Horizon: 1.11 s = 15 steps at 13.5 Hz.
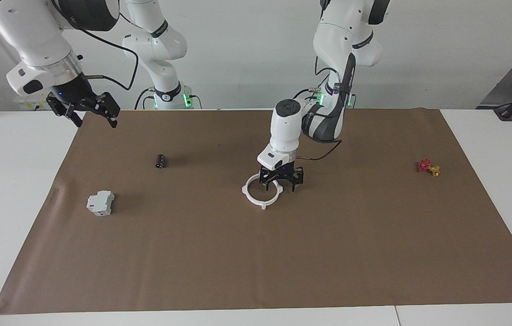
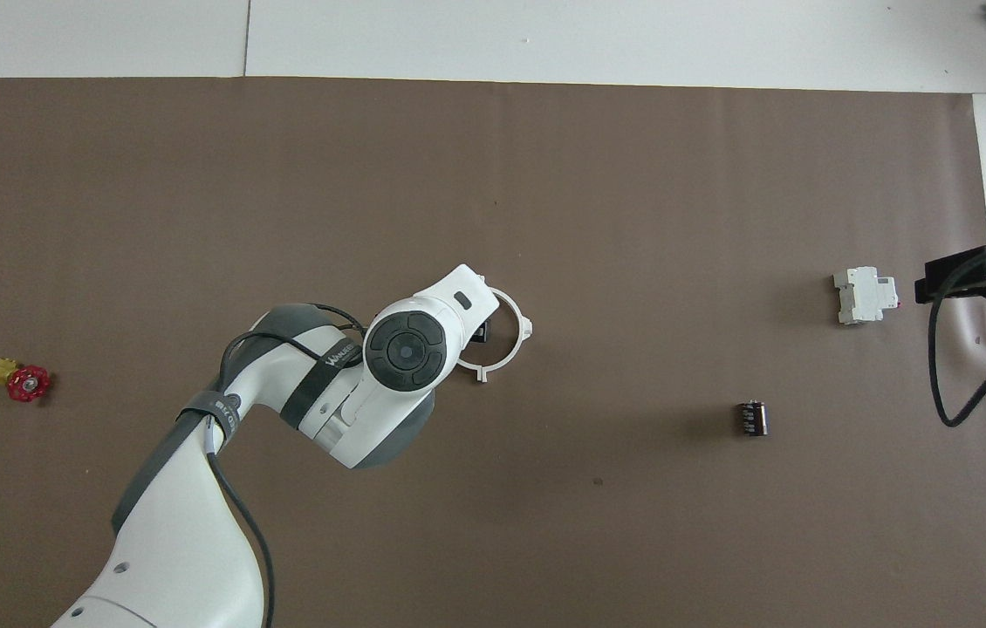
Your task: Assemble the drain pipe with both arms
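I see the drain pipe (image 1: 263, 190) lying flat on the brown mat (image 1: 256, 253), near the middle of the table. It looks like one whole white ring with little tabs sticking out. I think it is very light, thin and stiff, and a bit slippery, so a hard push could make it slide or snap apart. The thin rim next to a tab looks like the best place to grab it.

My left gripper (image 1: 282, 183) is down at the ring's 1 o'clock edge in the facing view. Its fingers are spread wide and stand on both sides of the rim. I cannot tell if they touch it.

My right gripper (image 1: 87, 113) waits up high over the mat's corner at the right arm's end, with its fingers apart and nothing in them.

From the ring in the facing view, a small dark cylinder (image 1: 161, 161) sits at about 10 o'clock, a grey-white block (image 1: 100, 203) at about 9 o'clock, and a red and yellow valve (image 1: 428, 167) at about 3 o'clock.

The facing view shows me the left fingers and most of the ring. In the overhead view the left arm's wrist (image 2: 423, 336) hides those fingers and part of the ring (image 2: 506, 349), but it shows how well apart the other things lie.
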{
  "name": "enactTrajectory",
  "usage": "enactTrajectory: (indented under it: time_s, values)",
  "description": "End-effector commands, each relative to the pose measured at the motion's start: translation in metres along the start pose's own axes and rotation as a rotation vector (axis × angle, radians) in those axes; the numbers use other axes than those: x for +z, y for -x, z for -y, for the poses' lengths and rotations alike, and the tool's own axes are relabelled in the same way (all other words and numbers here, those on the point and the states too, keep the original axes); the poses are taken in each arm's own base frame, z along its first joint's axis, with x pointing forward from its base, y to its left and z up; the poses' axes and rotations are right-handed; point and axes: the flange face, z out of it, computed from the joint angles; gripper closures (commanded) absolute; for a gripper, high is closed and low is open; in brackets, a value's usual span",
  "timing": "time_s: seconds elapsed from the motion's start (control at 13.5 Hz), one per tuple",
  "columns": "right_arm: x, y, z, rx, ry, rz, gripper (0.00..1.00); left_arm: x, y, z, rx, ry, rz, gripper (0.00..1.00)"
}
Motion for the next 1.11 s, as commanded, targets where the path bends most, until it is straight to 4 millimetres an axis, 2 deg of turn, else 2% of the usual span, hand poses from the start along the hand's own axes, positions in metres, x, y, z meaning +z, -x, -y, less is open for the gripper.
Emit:
enactTrajectory:
  time_s: [0.0,0.07,0.15,0.22,0.37,0.52,0.67,0.74,0.82,0.89,0.97,1.04]
  values:
    - [-0.001,0.007,-0.002,-0.016,-0.009,-0.008,0.0,-0.027,-0.028,0.04,-0.053,-0.06,0.03,0.0]
    - [-0.001,0.007,-0.001,-0.016,-0.01,-0.008,0.0,-0.048,-0.037,0.064,-0.085,-0.086,0.06,0.0]
    - [-0.001,0.007,-0.001,-0.017,-0.009,-0.008,0.0,-0.081,-0.04,0.081,-0.084,-0.097,0.062,0.0]
    - [-0.001,0.007,-0.002,-0.016,-0.009,-0.008,0.0,-0.105,-0.043,0.098,-0.098,-0.104,0.064,0.0]
    - [-0.001,0.007,-0.001,-0.016,-0.01,-0.007,0.0,-0.144,-0.053,0.147,-0.175,-0.128,0.074,0.0]
    - [-0.001,0.007,-0.002,-0.016,-0.009,-0.008,0.0,-0.185,-0.066,0.208,-0.19,-0.147,0.085,0.0]
    - [-0.001,0.007,-0.002,-0.016,-0.009,-0.008,0.0,-0.235,-0.071,0.289,-0.157,-0.127,0.098,0.0]
    - [-0.001,0.007,-0.001,-0.016,-0.01,-0.008,0.0,-0.254,-0.073,0.331,-0.16,-0.083,0.088,0.0]
    - [-0.001,0.007,-0.002,-0.016,-0.009,-0.008,0.0,-0.266,-0.073,0.36,-0.16,-0.055,0.087,0.0]
    - [-0.001,0.007,-0.002,-0.016,-0.009,-0.008,0.0,-0.271,-0.071,0.376,-0.165,-0.053,0.096,0.0]
    - [-0.001,0.007,-0.002,-0.016,-0.009,-0.008,0.0,-0.272,-0.069,0.383,-0.175,-0.053,0.102,0.0]
    - [-0.001,0.007,-0.001,-0.016,-0.01,-0.008,0.0,-0.273,-0.068,0.379,-0.172,-0.052,0.108,0.0]
